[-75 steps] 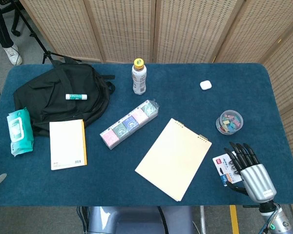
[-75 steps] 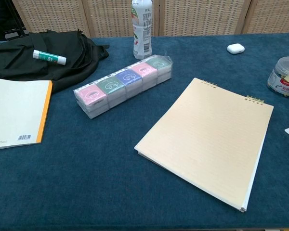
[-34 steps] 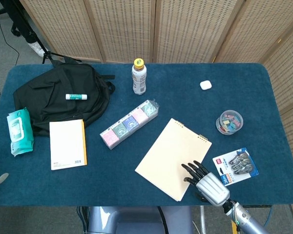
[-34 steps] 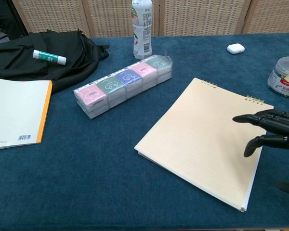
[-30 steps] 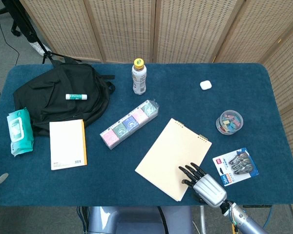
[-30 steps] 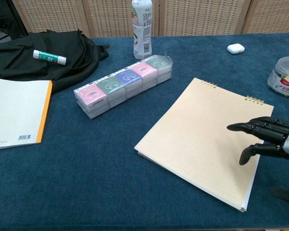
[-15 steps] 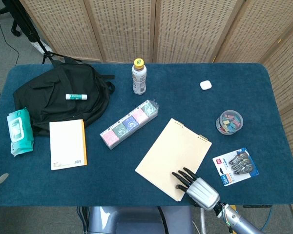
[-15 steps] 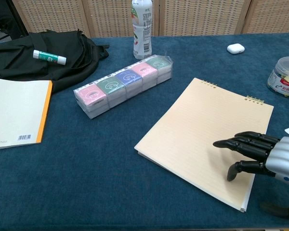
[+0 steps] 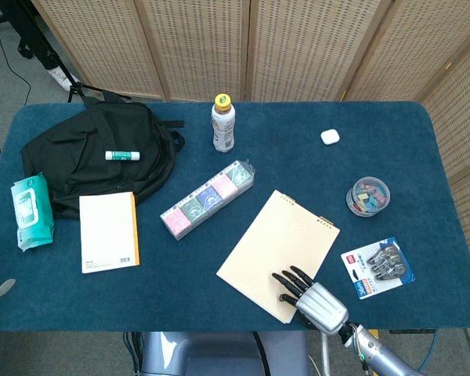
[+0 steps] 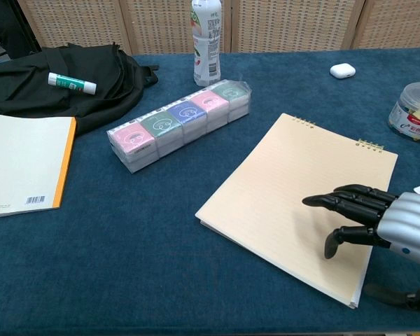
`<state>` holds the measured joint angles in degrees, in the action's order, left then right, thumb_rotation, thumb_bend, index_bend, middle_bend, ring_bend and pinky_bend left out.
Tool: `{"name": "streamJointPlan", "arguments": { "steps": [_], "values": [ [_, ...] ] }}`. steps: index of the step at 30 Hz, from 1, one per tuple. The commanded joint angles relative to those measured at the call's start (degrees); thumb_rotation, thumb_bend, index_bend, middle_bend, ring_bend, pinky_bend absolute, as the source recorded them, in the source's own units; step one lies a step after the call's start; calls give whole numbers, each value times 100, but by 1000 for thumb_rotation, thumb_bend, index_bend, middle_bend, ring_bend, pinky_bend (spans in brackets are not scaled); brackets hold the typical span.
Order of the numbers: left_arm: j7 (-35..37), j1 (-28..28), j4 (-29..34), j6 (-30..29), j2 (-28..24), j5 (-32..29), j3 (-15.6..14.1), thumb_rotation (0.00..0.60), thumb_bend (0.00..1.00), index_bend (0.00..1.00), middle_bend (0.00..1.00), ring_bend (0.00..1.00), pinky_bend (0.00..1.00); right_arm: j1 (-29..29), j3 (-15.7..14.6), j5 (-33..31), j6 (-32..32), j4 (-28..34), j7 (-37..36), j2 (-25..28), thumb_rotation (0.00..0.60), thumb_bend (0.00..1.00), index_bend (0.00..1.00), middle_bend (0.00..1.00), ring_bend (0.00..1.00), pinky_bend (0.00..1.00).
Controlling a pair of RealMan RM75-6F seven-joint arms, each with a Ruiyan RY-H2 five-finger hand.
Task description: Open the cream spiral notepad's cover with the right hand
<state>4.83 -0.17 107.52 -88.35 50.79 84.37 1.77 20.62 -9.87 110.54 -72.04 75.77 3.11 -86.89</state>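
Head view: clips inside clear tub.

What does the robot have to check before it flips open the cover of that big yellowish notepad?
1. Notepad lies flat with its cover closed: ok.
2. Right hand is over the notepad's near right corner, fingers spread and holding nothing: ok.
3. Fingers are hooked under the cover's edge: not ok, they are above the cover.
4. Fingers are touching the paper: cannot tell.
5. Nothing sits on the cover: ok.
6. Room past the spiral edge for the cover to swing over: not ok; the small white case and the clip jar lie in the way.
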Motion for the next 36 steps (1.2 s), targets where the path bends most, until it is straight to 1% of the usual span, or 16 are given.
{"name": "streamJointPlan", "arguments": {
  "steps": [1, 14, 23, 36],
  "values": [
    [-14, -3, 4, 6, 2, -5, 3, 600, 0, 0, 0, 0, 0, 10, -5, -22, 8, -20, -1, -28, 600, 389, 334, 8, 0, 0],
    [-43, -9, 14, 31, 8, -7, 5, 600, 0, 0, 0, 0, 0, 110, -2, -95, 72, -42, -23, -216, 600, 398, 334, 8, 0, 0],
    [-64, -19, 20, 65, 14, -1, -4, 600, 0, 0, 0, 0, 0, 194, 129, -266, 115, -96, -104, -388, 600, 409, 350, 16, 0, 0],
    [-116, -25, 32, 79, 28, 4, -5, 600, 0, 0, 0, 0, 0, 286, 307, -381, -69, -159, -282, -567, 600, 409, 367, 41, 0, 0]
  ]
}}
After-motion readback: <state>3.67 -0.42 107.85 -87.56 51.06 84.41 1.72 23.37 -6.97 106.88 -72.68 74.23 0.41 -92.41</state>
